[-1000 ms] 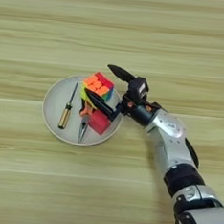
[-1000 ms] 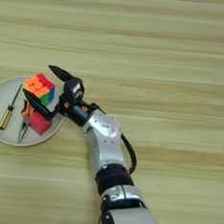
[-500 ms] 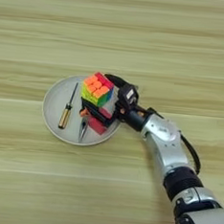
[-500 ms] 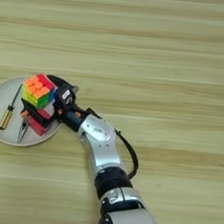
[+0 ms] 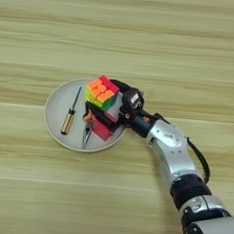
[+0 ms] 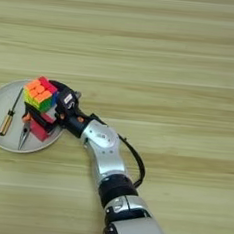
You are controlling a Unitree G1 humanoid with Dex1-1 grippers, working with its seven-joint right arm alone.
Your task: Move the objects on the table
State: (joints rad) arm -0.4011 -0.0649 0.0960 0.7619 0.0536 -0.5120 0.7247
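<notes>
fingers (image 5: 106, 103) closing around the puzzle cube (image 5: 102, 92) – over the red cube (image 5: 103, 129), on the plate (image 5: 57, 109).

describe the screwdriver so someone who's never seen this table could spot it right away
Find the round grey plate on the left of the wooden table. The screwdriver lies on the plate's left part, apart from the cubes. It is the thin one with an amber handle and dark shaft, unlike the orange-handled pliers beside it.
</notes>
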